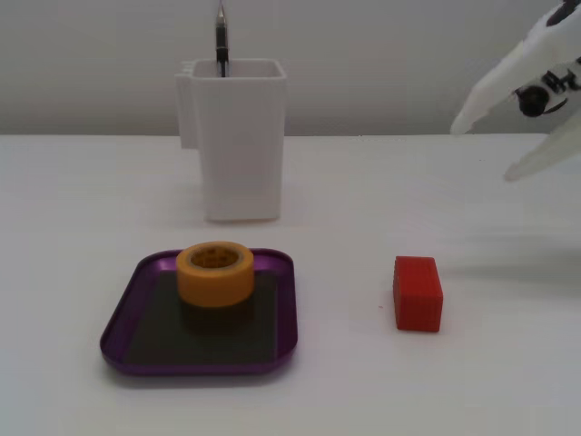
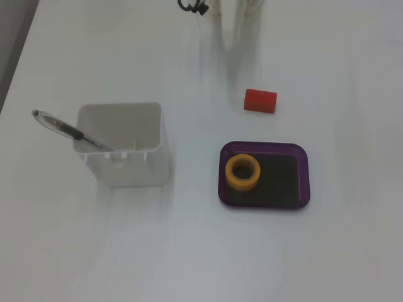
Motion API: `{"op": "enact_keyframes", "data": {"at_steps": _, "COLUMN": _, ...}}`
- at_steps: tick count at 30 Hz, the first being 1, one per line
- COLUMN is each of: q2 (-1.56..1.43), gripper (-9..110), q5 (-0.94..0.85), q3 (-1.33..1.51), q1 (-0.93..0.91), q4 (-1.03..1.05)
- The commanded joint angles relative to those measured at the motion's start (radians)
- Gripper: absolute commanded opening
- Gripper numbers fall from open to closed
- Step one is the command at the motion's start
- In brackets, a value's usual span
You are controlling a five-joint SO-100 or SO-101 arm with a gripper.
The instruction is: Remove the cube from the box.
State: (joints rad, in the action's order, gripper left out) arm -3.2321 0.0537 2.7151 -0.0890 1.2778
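Hovering my jaws, spread open and empty, high at the right edge of a fixed view, I am holding nothing. The gripper (image 1: 531, 136) is hanging well apart from the cube (image 1: 418, 292), which is lying on the surface (image 1: 508, 381) to the right of the box (image 1: 123, 318), clear of its rim. Inside the box I am seeing only a tape roll (image 1: 215, 272); a white container (image 1: 238, 145) with a pen (image 1: 221, 41) is standing farther back. The removal looks done, so I am judging a clean retreat best: lifting away without brushing the cube.
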Motion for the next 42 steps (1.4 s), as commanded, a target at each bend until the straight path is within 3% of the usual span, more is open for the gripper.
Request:
{"op": "enact_keyframes", "data": {"at_steps": 1, "q2": -0.173, "gripper": 17, "q5": 0.000, "q3": 0.083, "q1": -0.035, "q4": -0.011}}
{"op": "enact_keyframes", "data": {"at_steps": 19, "q2": -0.190, "gripper": 16, "q5": 0.000, "q3": 0.219, "q1": -0.038, "q4": -0.021}}
{"op": "enact_keyframes", "data": {"at_steps": 25, "q2": -0.190, "gripper": -1, "q5": 0.000, "q3": 0.224, "q1": -0.037, "q4": -0.018}}
{"op": "enact_keyframes", "data": {"at_steps": 42, "q2": -0.190, "gripper": 0, "q5": 0.012, "q3": 0.313, "q1": -0.037, "q4": -0.025}}
